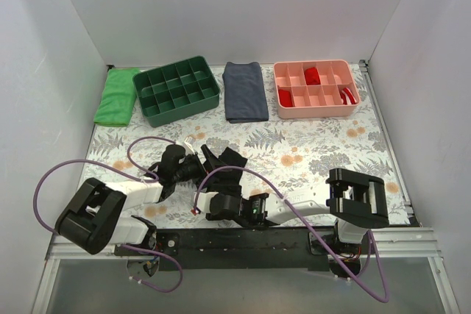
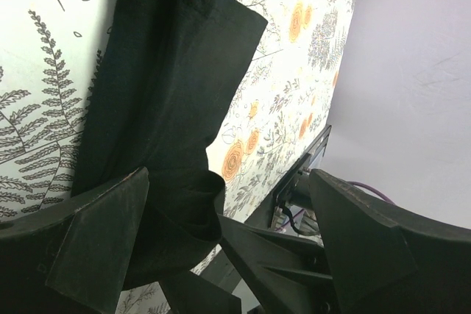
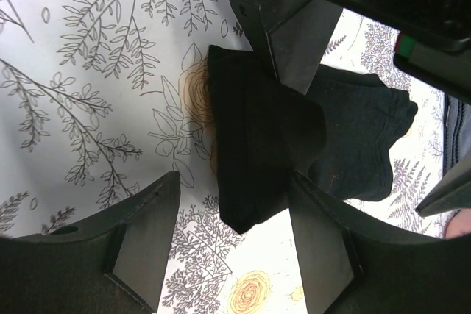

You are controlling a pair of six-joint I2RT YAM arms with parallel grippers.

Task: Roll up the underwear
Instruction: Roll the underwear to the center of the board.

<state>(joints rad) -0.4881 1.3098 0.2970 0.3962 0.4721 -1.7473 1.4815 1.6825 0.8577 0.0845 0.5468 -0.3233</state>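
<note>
The black underwear (image 1: 225, 159) lies bunched and partly folded on the floral table near the front, between both arms. My left gripper (image 1: 199, 170) is open just left of it. In the left wrist view (image 2: 228, 182) the jaws stand wide apart, and a folded end of the underwear (image 2: 162, 108) rests against the left finger (image 2: 96, 233). My right gripper (image 1: 209, 198) is open at its near edge. In the right wrist view (image 3: 234, 182) a folded tip of the underwear (image 3: 257, 130) hangs between the jaws, close to the right finger (image 3: 324, 240).
At the back stand a green tray (image 1: 209, 94), a green cloth (image 1: 116, 95), a folded navy-grey cloth (image 1: 245, 91) and a pink tray (image 1: 316, 112) holding small red rolled garments (image 1: 312, 75). Purple cables (image 1: 140, 145) loop over the front table. The two grippers are close together.
</note>
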